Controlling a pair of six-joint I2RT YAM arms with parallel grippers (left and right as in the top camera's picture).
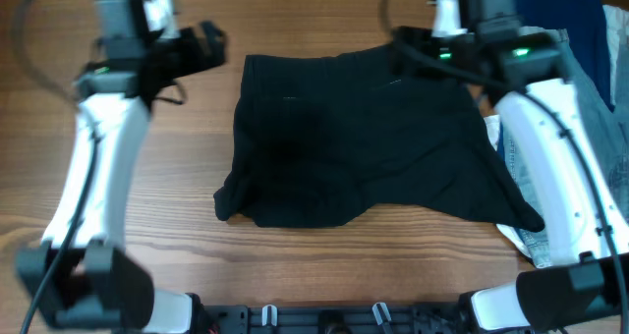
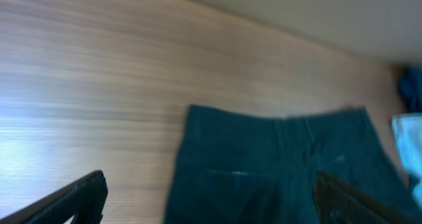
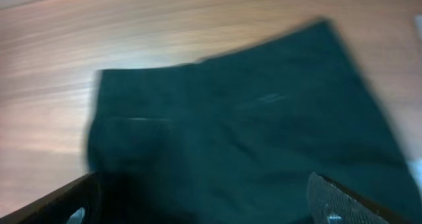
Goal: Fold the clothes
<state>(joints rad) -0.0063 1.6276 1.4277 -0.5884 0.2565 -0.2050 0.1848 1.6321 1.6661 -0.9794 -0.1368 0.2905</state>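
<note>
At the middle of the tabletop (image 1: pixel 177 187), black shorts (image 1: pixel 354 138) lie spread flat, with the waistband toward the far edge and both legs toward the near edge. The hem of the leg nearer the left edge is a bit rumpled. The other leg's hem lies over a pale denim garment (image 1: pixel 526 238) by the right edge. A dark blue cloth (image 1: pixel 590 20) sits at the far right corner. The left pincer (image 1: pixel 208 45) is just beside the waistband's left corner, over bare wood, and the wrist view shows its fingers (image 2: pixel 72 199) spread wide and holding nothing. The right pincer (image 1: pixel 411 51) is over the waistband's right corner. Its fingers (image 3: pixel 343 199) are also wide apart and empty, with the shorts filling the view below. Both wrist views are blurred, but neither pincer touches the fabric.
</note>
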